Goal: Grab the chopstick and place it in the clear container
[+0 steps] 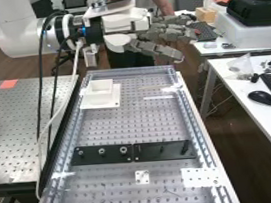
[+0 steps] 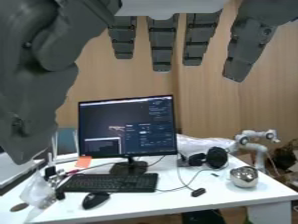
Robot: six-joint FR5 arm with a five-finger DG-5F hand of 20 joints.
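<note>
Above the far end of the bench, my hand point(image 1: 156, 36) is open, its fingers straight out toward the right and nothing held. In the wrist view the hand point(image 2: 163, 45) has its fingers extended, the thumb large beside them. A thin tan stick, likely the chopstick point(image 1: 156, 87), lies across the far right part of the perforated bench top, with a short white strip point(image 1: 159, 97) just nearer. Left of it stands a small whitish square open box point(image 1: 101, 94) on a white plate; whether this is the clear container I cannot tell.
Clear rails point(image 1: 195, 130) edge the bench top. Two black plates point(image 1: 164, 150) with fittings lie across its middle, and small white perforated plates point(image 1: 199, 177) nearer. Cables hang along the left side. A side desk point(image 2: 199, 192) holds a monitor point(image 2: 126, 127), keyboard and mouse.
</note>
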